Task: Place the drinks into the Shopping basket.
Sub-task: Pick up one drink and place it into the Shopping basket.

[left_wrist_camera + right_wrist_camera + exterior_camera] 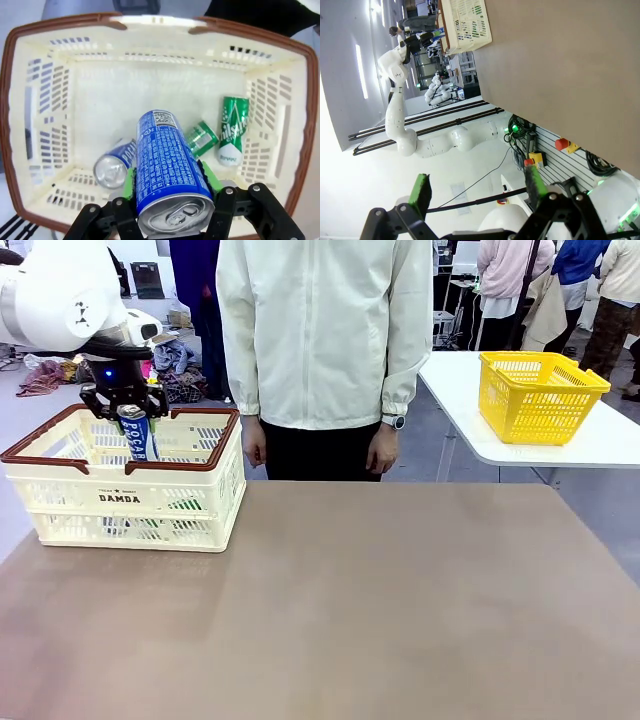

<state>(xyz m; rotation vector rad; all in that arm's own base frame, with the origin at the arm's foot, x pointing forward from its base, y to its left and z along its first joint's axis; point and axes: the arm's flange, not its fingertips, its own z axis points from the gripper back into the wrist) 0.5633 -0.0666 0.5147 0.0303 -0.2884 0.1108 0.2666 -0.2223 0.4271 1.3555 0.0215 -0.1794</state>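
Can [172, 172], blue with white lettering, is hanging upright in the left gripper [128, 412], its long axis running vertically and its silver top facing up toward the wrist camera. In the front view the can [137, 437] is sitting just inside the top of the Shopping basket [130, 502], its lower end pointing down at the basket floor. The green pads [212, 176] are pressing on it at about 3 and 9 o'clock around the can in the left wrist view, so the jaws are clamped on its sides.

The left arm [60, 295] is reaching in from 10 o'clock of the front view, the wrist turning straight down over the basket's back half.

On the basket floor in the left wrist view, three more drinks are lying on their sides: a second blue can [114, 165] at about 8 o'clock of the held one, its silver top facing the camera; a green can [201, 138] at about 2 o'clock, partly hidden; and another green can [233, 131] farther toward 3 o'clock, its long axis running nearly up and down the picture.

The right gripper [477, 187] is holding nothing, its jaws standing wide apart, pointing along the edge of the brown table [560, 65]

A person [325, 350] is standing at 12 o'clock behind the table, arms down
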